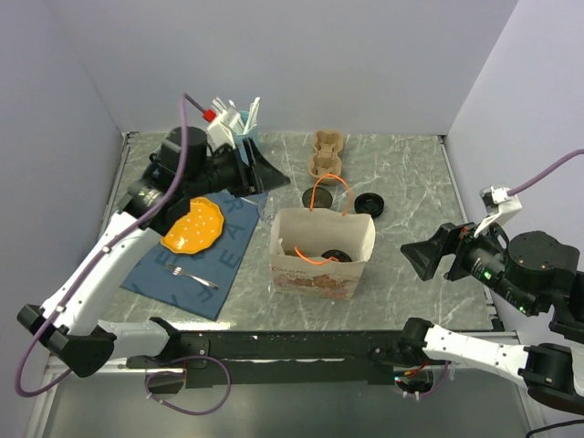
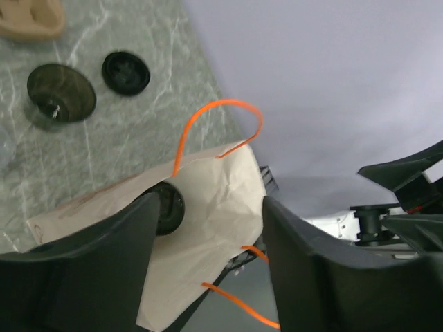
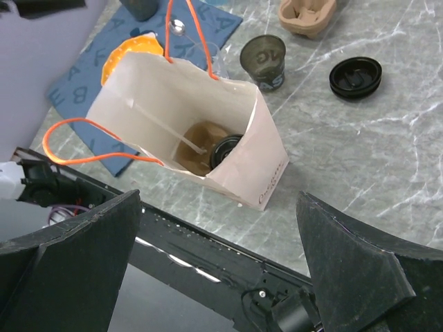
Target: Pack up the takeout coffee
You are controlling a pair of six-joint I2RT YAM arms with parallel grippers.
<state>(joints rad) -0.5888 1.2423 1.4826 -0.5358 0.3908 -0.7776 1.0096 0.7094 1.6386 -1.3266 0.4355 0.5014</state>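
The takeout coffee (image 3: pixel 227 149), a black cup with a round black lid, lies inside the open paper bag (image 1: pixel 321 251) with orange handles at the table's middle. It also shows in the top view (image 1: pixel 334 256) and in the left wrist view (image 2: pixel 168 206), partly behind a finger. My left gripper (image 1: pixel 269 175) is open and empty, held in the air behind and left of the bag (image 2: pixel 214 207). My right gripper (image 1: pixel 422 255) is open and empty, to the right of the bag (image 3: pixel 187 114) and apart from it.
A loose black lid (image 1: pixel 369 203) and a dark translucent cup (image 3: pixel 264 61) stand behind the bag. A cardboard cup carrier (image 1: pixel 328 152) is at the back. An orange plate (image 1: pixel 193 224) and a fork (image 1: pixel 190 274) lie on a blue mat (image 1: pixel 228 251) at left.
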